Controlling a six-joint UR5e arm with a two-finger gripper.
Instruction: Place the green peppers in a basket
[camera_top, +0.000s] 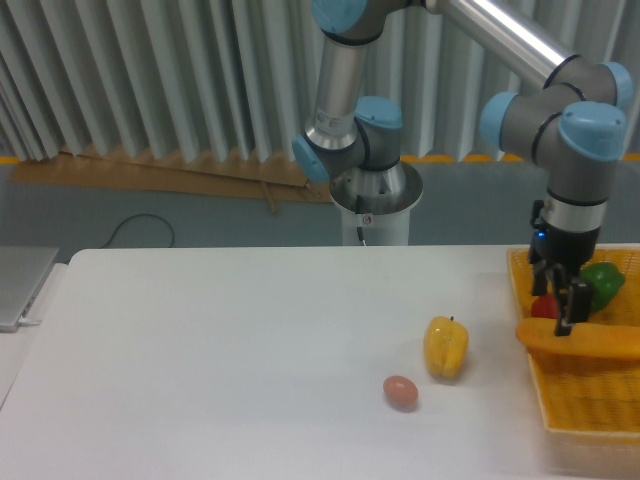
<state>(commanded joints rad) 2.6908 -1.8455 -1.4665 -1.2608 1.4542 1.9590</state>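
A white table (220, 350) fills the lower half of the view, evenly lit. Behind it, from 9 o'clock across to 3 o'clock, runs a wall of pale grey vertical slats (150, 80). At its foot lies a long wooden board (170, 172) — slanting down toward the right — on a grey floor (200, 220). A dark cable (140, 228) loops at 9 o'clock.

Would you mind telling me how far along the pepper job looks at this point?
Done: the green pepper already lies in the yellow basket, beside the red pepper. In hand: nothing; the gripper hangs open and empty over the basket's left edge. Left: nothing for the pepper, only clearing the arm away.
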